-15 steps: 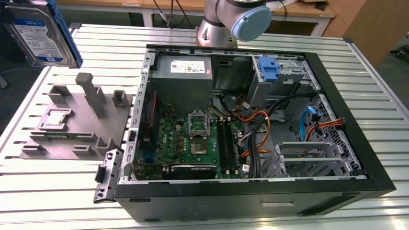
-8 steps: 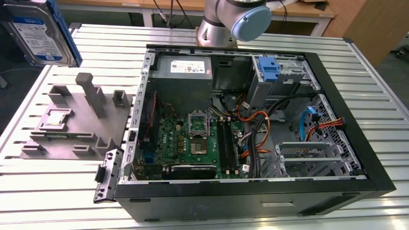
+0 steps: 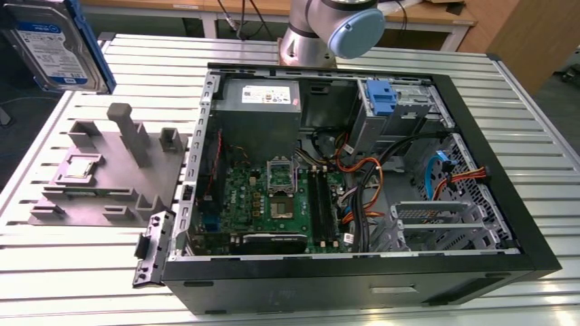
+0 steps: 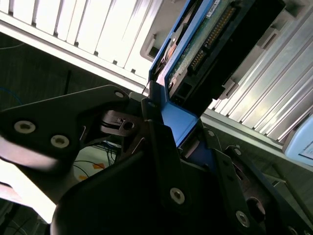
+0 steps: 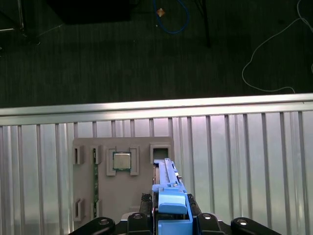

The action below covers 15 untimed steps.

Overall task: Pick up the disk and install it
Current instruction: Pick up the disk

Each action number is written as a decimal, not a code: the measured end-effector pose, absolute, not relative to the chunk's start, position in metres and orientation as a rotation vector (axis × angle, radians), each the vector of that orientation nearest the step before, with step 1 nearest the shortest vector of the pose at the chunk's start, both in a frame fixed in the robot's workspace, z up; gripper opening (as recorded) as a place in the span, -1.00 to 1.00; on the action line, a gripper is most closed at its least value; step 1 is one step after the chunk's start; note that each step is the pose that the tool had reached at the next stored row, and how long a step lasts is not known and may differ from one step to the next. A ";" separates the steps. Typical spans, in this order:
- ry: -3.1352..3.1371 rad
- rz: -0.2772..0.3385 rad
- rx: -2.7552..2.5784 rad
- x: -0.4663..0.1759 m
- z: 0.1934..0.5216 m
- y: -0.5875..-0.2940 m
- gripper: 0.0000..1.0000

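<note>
- While the open computer case point(image 3: 507, 224) sits on the slatted metal desk point(image 3: 73, 272), the disk point(image 3: 56, 47) is up in the air at the top of the exterior view's left. Its label faces the camera, and it is well apart from the case.
- Over to the second wrist view: the hand point(image 4: 168, 115) is clamped on the disk. Its black fingers point(image 4: 164, 156) press against the blue bracket point(image 4: 178, 120) that frames the drive, and the connector edge and green board point away from the hand.
- In the first wrist view the disk shows edge-on, with the bracket between the fingers. It hangs above the grey fixture plate point(image 5: 122, 196) and clear of it.
- That plate has a square chip point(image 5: 122, 160) seated in one of its pockets. In the exterior view, upright posts rise from it. It lies on the desk just beside the case, on the exterior view's left.
- Inside the case there is a green motherboard point(image 3: 267, 197) on the floor of the box and a grey power-supply box point(image 3: 258, 95) at the back.
- A blue latch point(image 3: 382, 98) sits on the metal bay near the power-supply box. Orange and black cables point(image 3: 363, 183) run down to a metal drive cage point(image 3: 435, 221) toward the exterior view's right.
- The arm point(image 3: 313, 27) rises from the desk behind the case.
- Past the desk's edge is dark floor point(image 5: 98, 58), with a blue cable point(image 5: 171, 22) and a white cable point(image 5: 274, 54) lying on it.
</note>
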<state>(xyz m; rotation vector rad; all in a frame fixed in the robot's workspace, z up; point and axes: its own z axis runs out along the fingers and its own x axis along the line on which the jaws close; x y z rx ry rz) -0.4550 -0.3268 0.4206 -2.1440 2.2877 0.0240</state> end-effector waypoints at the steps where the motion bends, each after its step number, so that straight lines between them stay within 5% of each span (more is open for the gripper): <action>1: 2.288 0.024 -2.144 -0.455 0.421 -0.327 -0.26; 15: 2.288 0.024 -2.144 -0.455 0.430 -0.327 -0.26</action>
